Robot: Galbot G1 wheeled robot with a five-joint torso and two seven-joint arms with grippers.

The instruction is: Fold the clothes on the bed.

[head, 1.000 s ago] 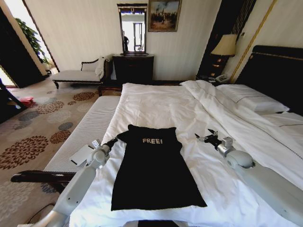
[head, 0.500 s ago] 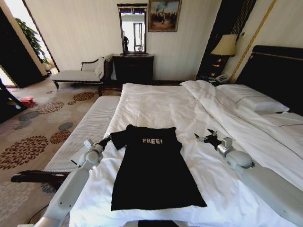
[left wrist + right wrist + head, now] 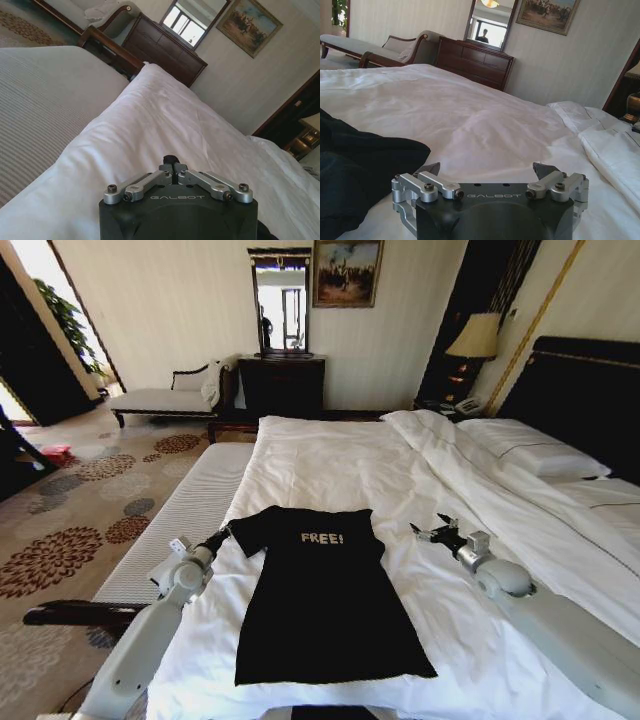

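Top: black "FREE!" top (image 3: 320,590) lies flat, chest up, on the white duvet (image 3: 330,465) near the foot of the bed (image 3: 585,390); neckline toward 12 o'clock, hem toward 6. Spread out so L sleeve and sides can be folded inward.
Sleeve: L sleeve (image 3: 243,532) drawn out toward 9 o'clock, off the body; prob. being straightened for a clean fold line.
L gripper: left gripper (image 3: 216,539) at the sleeve tip, about 10 o'clock of the top; fingers clenched together, and dark cloth meets their tips in the head view, so I judge it is pinching the sleeve. In the wrist view the linkage (image 3: 176,184) is drawn fully in.
R gripper: right gripper (image 3: 432,531) at about 2 o'clock of the top, just above the duvet, near but apart from the cloth; fingers (image 3: 431,168) spread wide, nothing between them. Looks parked.
Stage: early, only the R sleeve folded in so far.
Risk: soft cloth may slip or bunch if pulled too far.
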